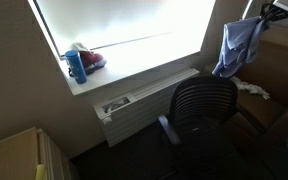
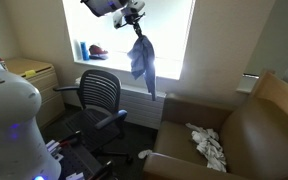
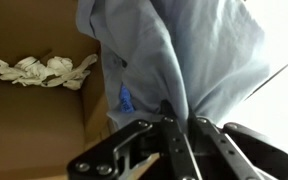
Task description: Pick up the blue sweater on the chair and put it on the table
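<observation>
Wrist view: the pincer (image 3: 180, 118) was clamped shut on a gathered fold of the sweater (image 3: 189, 55). The pale blue cloth filled most of the frame and hid whatever lay straight below. Past its left edge showed the brown sofa (image 3: 34, 125), with a crumpled white cloth (image 3: 44, 70) lying on it, well apart from the sweater.

In both exterior views the sweater (image 1: 239, 45) (image 2: 142, 60) hung limp in the air from the pincer (image 1: 268, 12) (image 2: 134, 16), touching neither chair nor sofa. The arm (image 2: 106, 5) reached in near the top of the frame, the pincer pointing down. The chair (image 1: 199, 108) (image 2: 102, 95) stood bare, below the sweater and off to one side. The sofa (image 1: 282, 70) (image 2: 259, 125) lay on the sweater's other side. Whether the hem hung over its edge could not be told.

The exterior views showed more of the surroundings. A pale cabinet (image 1: 19, 155) (image 2: 29, 70) stood nearer one camera. Farther back, a radiator (image 1: 134, 108) sat under the bright window. On the sill (image 1: 134, 78) stood a blue bottle (image 1: 77, 66) (image 2: 82, 50), with a red object (image 1: 94, 60) just beside it.
</observation>
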Controlling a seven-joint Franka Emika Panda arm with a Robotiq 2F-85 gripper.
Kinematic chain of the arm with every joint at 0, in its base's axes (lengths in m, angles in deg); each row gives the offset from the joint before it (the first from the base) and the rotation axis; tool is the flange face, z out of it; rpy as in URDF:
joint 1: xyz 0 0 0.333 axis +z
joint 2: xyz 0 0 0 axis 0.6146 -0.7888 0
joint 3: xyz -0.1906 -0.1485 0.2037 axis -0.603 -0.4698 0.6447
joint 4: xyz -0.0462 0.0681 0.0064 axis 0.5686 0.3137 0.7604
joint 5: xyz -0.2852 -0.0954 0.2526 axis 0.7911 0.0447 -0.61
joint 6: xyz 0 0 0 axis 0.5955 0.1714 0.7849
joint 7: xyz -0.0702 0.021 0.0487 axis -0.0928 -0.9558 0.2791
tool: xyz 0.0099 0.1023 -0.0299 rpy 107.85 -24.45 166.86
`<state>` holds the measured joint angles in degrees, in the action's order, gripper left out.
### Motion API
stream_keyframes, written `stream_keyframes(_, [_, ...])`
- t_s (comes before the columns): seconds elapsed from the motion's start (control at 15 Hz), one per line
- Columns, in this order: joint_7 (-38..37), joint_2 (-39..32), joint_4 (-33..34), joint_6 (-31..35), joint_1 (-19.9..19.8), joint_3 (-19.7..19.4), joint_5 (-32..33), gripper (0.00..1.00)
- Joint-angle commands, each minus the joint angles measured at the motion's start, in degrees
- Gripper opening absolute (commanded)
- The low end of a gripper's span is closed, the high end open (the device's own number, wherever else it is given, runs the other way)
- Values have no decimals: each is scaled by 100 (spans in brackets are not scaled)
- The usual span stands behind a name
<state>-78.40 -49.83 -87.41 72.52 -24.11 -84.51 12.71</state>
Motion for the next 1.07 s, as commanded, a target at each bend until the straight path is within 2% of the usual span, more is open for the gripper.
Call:
stream_keyframes(0.0, [77,138,-24,-10,-402,275,-38,11])
stream_keyframes(0.2, [65,67,-28,-11,-412,357,-31,11])
stream_keyframes(0.27, [40,13,-28,-11,-385,397,-27,3])
stream_keyframes(0.33, [-947,-264,188,444,-495,305,696,3])
stream_keyframes(0.47, [-755,-524,705,362,-768,73,209,3])
stream_keyframes(0.73, [-873,-837,1355,288,-1257,-385,-293,3])
stream_keyframes(1.0, [-1390,-1814,2334,458,-1643,-1017,-369,3])
